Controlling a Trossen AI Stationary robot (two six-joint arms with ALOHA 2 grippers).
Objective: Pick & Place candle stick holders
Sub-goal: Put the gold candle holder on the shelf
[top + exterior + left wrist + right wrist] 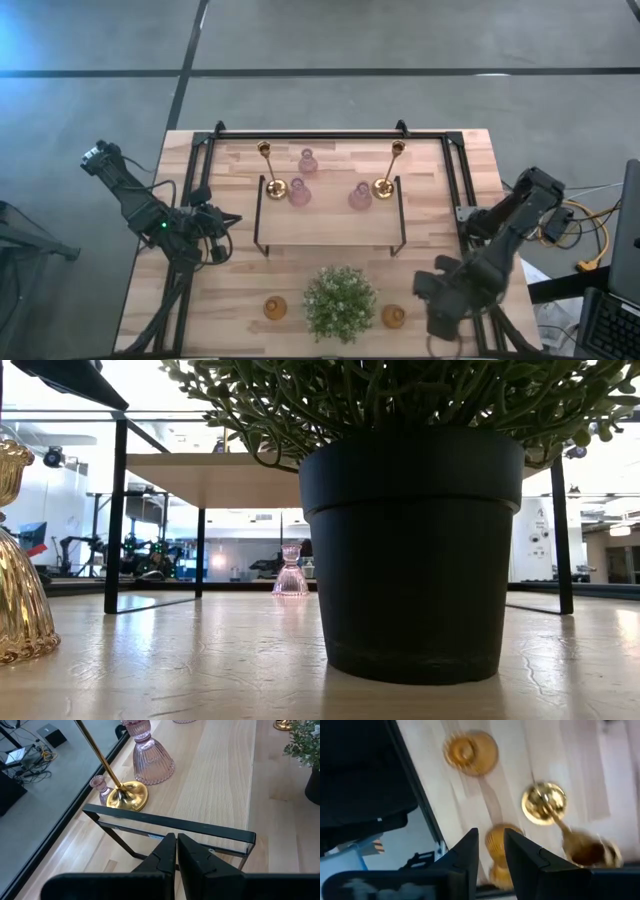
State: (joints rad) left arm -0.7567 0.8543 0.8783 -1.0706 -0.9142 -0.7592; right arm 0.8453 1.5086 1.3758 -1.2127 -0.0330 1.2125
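Observation:
Two brass candle stick holders [277, 186] [383, 186] and two pink glass ones [299, 192] [360, 196] stand on the black-framed shelf [330, 235]. A third pink one [308, 160] stands behind it. Amber glass holders stand on the table on either side of the plant [340, 303], one to its left [275, 308] and one to its right [393, 316]. My right gripper [430, 295] [491, 840] hangs over the near right of the table, part open above another amber holder [496, 842]. My left gripper [225, 225] [176, 845] is shut and holds nothing, just left of the shelf. My right gripper holds nothing; the amber glass holder stands on the table below the two fingers. The fingers come from above and point almost straight down. The arm hides the holder in the high view.
The plant's black pot [410, 550] fills the middle of the low view, with the left amber holder [20, 560] beside it. A black rail frame [330, 133] runs along the far and side edges of the table. Bare wood lies between the shelf and the plant.

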